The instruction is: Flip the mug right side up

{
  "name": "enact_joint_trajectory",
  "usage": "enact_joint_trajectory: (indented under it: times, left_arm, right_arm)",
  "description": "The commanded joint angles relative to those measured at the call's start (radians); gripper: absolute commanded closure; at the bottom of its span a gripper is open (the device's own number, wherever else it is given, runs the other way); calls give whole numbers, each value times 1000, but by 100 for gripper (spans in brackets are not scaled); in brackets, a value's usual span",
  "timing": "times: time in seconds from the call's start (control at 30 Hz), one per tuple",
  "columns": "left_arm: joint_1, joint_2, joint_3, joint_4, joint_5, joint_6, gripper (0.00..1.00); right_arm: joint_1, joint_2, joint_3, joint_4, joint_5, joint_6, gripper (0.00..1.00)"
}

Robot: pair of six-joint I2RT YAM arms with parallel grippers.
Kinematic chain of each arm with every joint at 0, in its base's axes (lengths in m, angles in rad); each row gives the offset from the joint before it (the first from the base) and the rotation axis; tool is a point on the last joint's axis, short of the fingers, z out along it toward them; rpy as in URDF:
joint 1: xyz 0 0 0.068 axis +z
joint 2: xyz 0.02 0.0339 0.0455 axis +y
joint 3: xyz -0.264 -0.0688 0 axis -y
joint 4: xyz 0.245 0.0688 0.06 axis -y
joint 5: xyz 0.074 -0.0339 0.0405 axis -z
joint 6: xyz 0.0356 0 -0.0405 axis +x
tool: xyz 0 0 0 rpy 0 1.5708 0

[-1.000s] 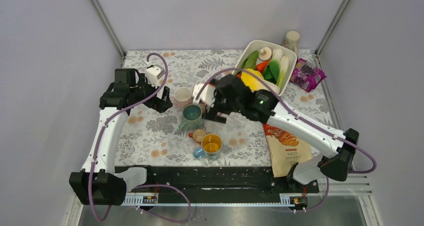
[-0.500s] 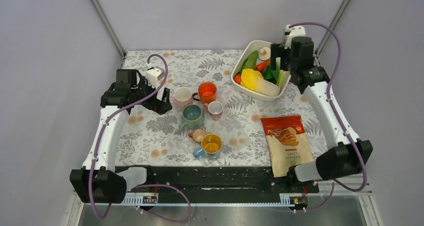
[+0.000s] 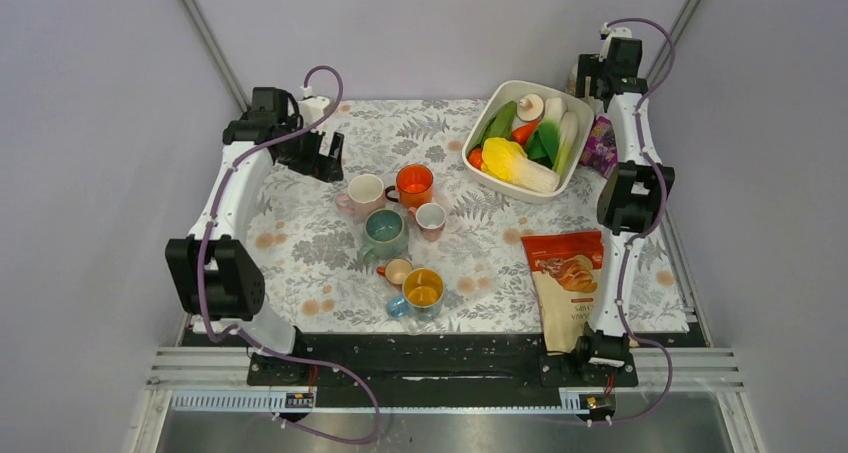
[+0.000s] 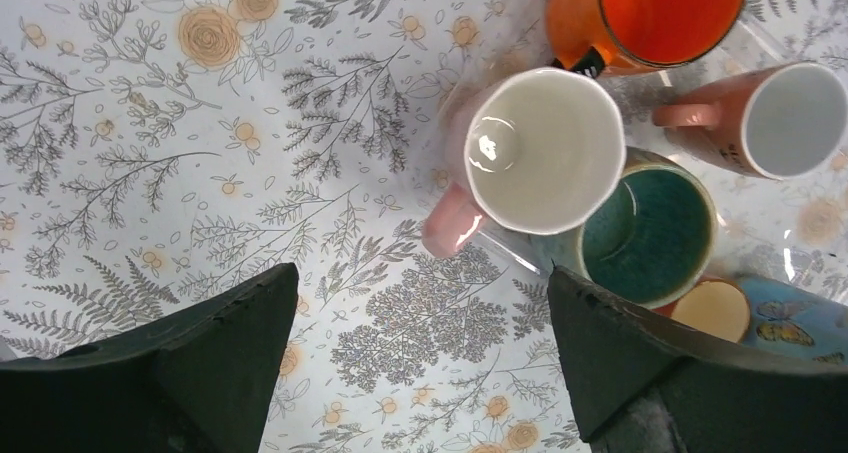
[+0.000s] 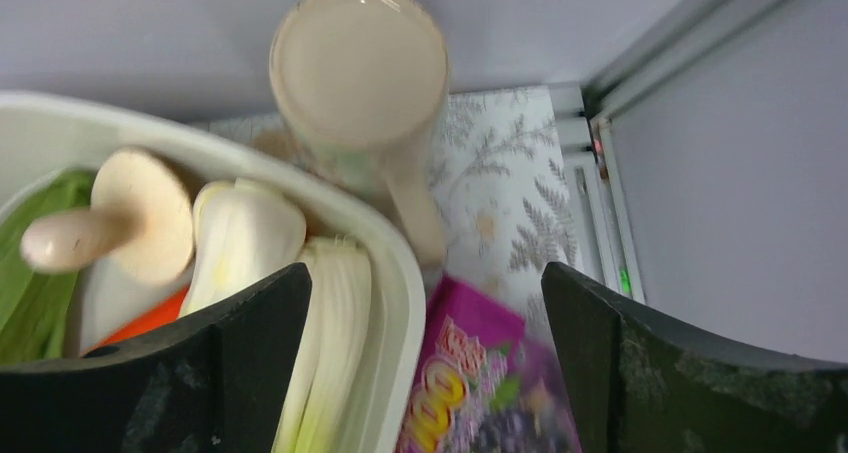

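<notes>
A cream mug [image 5: 358,63] stands upside down in the back right corner, flat base up, behind the white tray [image 5: 398,273]. Its handle [image 5: 415,208] points toward the near side. In the top view my right arm hides it. My right gripper [image 5: 425,273] hovers above it, open and holding nothing. My left gripper [image 3: 325,158] is open over bare cloth at the back left. In its wrist view the gripper [image 4: 422,273] sits just short of an upright pink mug [image 4: 545,148].
Several upright mugs cluster mid-table: pink [image 3: 365,191], orange [image 3: 413,183], small pink [image 3: 431,218], teal [image 3: 384,231], yellow-lined [image 3: 422,291]. The tray [image 3: 500,185] holds vegetables. A purple snack packet [image 5: 490,383] lies next to it, and a chips bag [image 3: 568,283] lies at the front right.
My right arm swung from the mug cluster to the back right corner and now hangs over the cream mug. My left arm drew back toward the far left.
</notes>
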Motion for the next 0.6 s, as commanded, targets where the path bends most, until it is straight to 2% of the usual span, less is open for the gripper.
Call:
enact_joint_trajectory:
  times: [0.0,0.07,0.2,0.27,0.4,0.57]
  left_arm:
    - [9,79,80,-60,-79,-21,3]
    - [9,119,146,-81,-93,-46,3]
    - [1,175,252,-88,-88,-71,3]
    - [-12,194,291,-94,-123,-52,3]
    - [-28,225,340,-101,-154,-26,2]
    - [-38,268,392,-102,-202,-4,2]
  right_arm:
    - [-5,204,325,-28,-35,42,6]
    - [-19,239,357,35,-50,119,10]
    - [-59,219,227,255,-215,377,11]
    - [-72,242,223,321,-282,478,10]
    - [-77,324,301,353,-296,572,9]
    - [-90,355,260,448,-319,697,9]
